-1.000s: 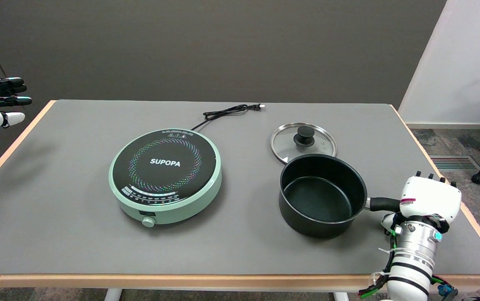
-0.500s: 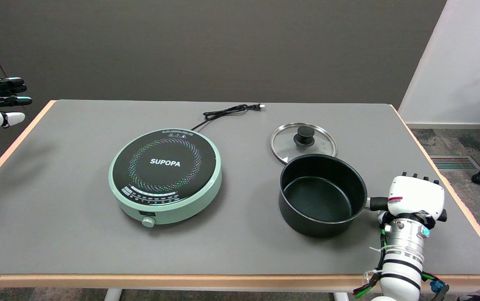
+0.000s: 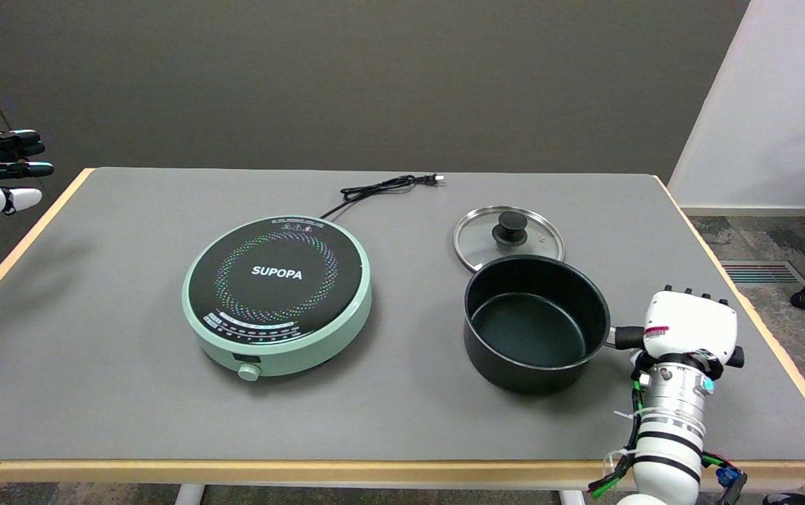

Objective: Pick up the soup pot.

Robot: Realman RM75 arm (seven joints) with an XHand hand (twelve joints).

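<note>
The round black soup pot [image 3: 536,322] looks like metal with a dark, faintly glossy non-stick coating, its handle stub [image 3: 627,337] matt black plastic. The round glass lid [image 3: 509,239] has a shiny steel rim and a black plastic knob. The mint-green round induction cooker [image 3: 278,294] has a glossy black glass top and smooth plastic casing. The counter [image 3: 129,414] wears a matt grey mat, edged in pale wood. The white right hand [image 3: 690,326] has a smooth plastic shell.

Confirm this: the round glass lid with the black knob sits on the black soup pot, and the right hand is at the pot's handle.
Not quite. The head view shows the round glass lid with the black knob lying on the grey table behind the open black soup pot. The right hand is at the pot's handle.
</note>
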